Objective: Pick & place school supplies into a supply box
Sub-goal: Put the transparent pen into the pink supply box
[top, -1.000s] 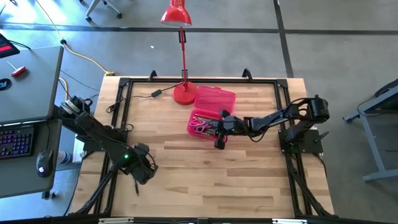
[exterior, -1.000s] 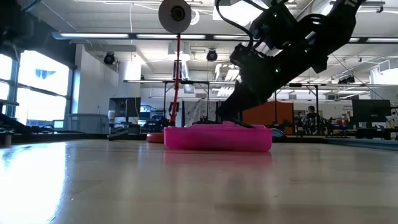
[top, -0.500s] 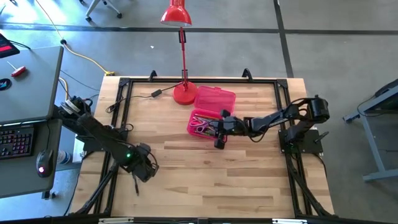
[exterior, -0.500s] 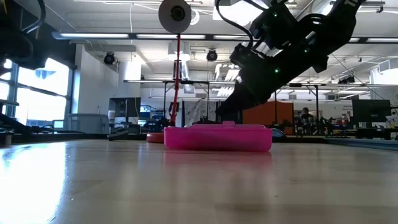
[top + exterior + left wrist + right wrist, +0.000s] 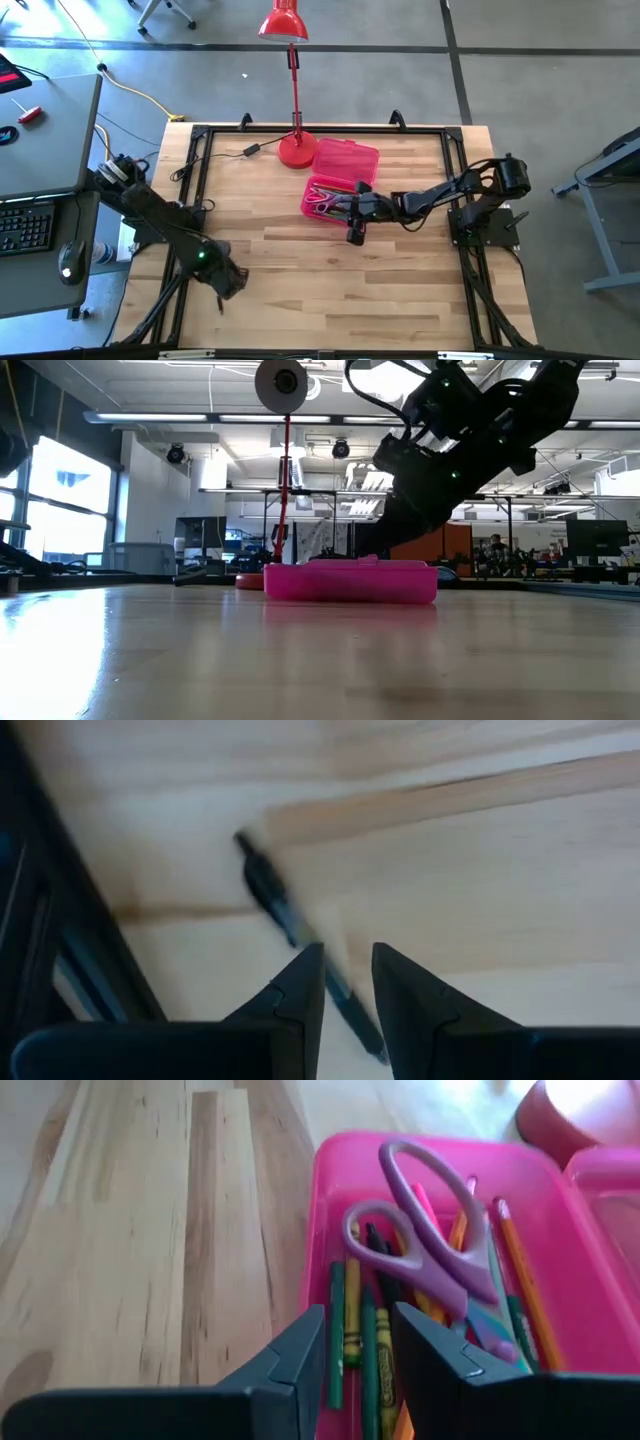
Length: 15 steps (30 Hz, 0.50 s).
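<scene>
Two claws are at work. The left claw (image 5: 348, 982), lower left of the high view, hovers slightly parted and empty over a black pen (image 5: 300, 935) on the desk (image 5: 400, 290). The right claw (image 5: 358, 1342), narrowly parted and empty, sits at centre by the open pink supply box (image 5: 338, 185), holding scissors (image 5: 430, 1230) and pencils.

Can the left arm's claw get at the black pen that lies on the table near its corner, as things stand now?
Probably yes. The left claw hangs right over the black pen, its fingers a little apart with the pen passing under the gap. Only bare table shows around the pen. The right claw is away at the pink box.
</scene>
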Tool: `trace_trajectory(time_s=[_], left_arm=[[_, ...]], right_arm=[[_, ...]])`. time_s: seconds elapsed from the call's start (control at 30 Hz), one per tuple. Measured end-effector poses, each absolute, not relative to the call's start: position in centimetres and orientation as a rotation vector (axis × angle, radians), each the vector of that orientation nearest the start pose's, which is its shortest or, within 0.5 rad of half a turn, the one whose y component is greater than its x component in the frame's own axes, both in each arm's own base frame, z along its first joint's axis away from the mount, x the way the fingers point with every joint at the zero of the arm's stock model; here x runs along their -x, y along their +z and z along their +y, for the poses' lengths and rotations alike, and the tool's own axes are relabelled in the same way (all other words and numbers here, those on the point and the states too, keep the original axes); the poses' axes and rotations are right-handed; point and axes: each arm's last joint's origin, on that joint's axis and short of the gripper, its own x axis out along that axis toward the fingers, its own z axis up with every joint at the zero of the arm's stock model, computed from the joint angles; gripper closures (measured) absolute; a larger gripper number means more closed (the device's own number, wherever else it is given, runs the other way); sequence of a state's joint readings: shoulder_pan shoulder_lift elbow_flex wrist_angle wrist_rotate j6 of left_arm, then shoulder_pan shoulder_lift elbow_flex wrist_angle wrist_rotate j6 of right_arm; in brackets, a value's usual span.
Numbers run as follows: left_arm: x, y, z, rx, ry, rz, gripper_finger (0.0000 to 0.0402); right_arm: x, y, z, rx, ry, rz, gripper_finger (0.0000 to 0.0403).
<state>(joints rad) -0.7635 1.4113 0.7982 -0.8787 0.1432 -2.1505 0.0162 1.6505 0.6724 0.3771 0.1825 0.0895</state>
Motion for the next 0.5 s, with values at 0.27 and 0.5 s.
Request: trace_trajectory(time_s=[0.27,0.5], left_arm=[[-14.4,17.8,-18.3,1.375,1.046,1.422,0.0284],[-15.2,16.4,-19.7,1.398,1.008,1.432,0.0284]], right_arm=[[-30.4,13.9,0.0,-0.03,-0.189,0.637,0.0304],[-30.4,13.9,0.0,-0.029,-0.189,0.641,0.0304]])
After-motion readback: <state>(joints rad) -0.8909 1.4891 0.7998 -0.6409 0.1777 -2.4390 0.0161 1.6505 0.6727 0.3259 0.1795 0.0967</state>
